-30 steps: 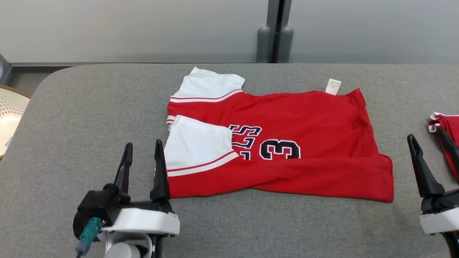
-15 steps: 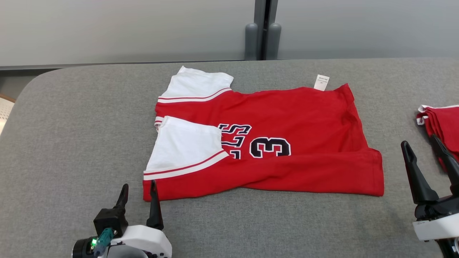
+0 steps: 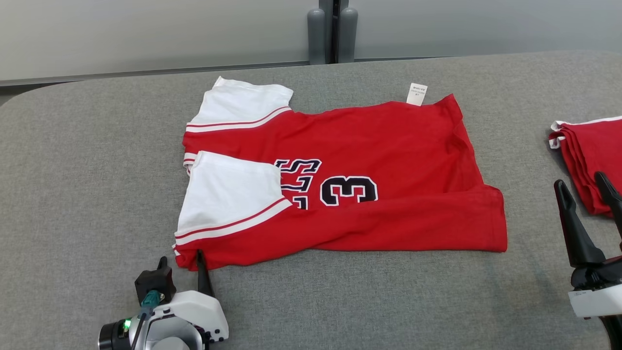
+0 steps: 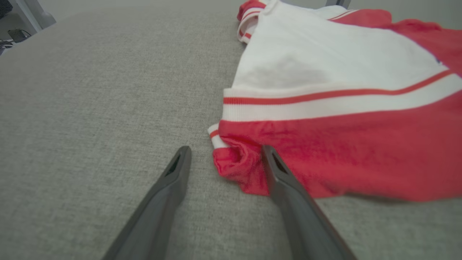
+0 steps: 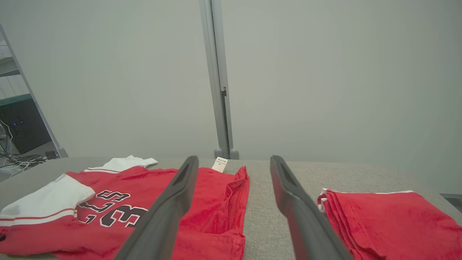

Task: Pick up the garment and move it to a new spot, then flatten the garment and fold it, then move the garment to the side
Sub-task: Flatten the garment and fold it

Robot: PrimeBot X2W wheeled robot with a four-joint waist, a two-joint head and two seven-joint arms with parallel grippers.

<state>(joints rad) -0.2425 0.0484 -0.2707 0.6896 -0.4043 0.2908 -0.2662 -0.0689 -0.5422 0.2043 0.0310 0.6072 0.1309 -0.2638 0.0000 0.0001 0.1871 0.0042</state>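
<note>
Garment [image 3: 350, 160] corner at left hand [image 3: 181, 257].
Long axis ran left-right; left hand, fingers apart, straddled its near-left corner; right hand [image 3: 579, 180], also apart, stood beyond its right edge.

Matt cloth garment [image 3: 388, 146] on rough woven tbl [image 3: 87, 170].

White wrist housings [image 3: 194, 311], dark tapered fingers [image 3: 573, 228]

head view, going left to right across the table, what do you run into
left gripper → red and white jersey → folded red garments
</note>
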